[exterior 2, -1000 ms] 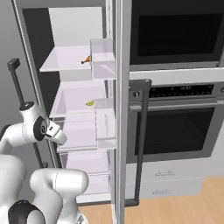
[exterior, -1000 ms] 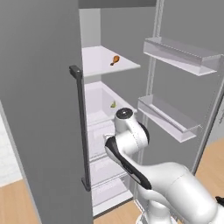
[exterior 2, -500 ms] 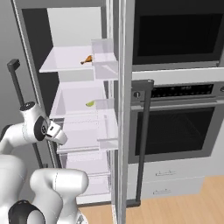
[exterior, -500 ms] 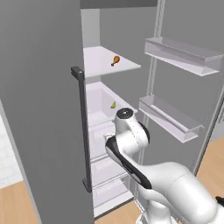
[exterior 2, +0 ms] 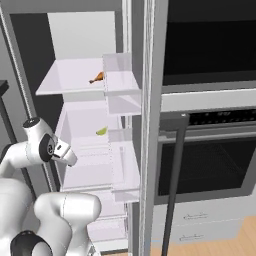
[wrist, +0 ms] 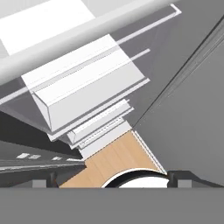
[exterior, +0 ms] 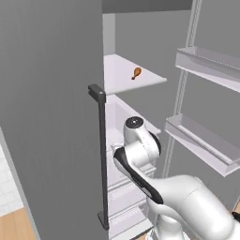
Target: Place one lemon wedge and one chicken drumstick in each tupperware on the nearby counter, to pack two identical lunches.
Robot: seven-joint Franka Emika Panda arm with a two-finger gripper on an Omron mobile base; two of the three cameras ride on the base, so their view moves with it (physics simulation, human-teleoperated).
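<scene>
My end effector (wrist: pixel 112 180) is spread wide and empty; the drumstick (exterior 2: pixel 97 77) lies on the fridge's upper shelf (exterior 2: pixel 65 80); the lemon wedge (exterior 2: pixel 102 131) sits one shelf below.

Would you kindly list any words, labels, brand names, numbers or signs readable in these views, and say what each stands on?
None: no readable text in any view.
Oven control panel: faint light marks, too small and blurred to read.
Fridge shelves, door bins, drumstick and lemon wedge: no lettering.
</scene>
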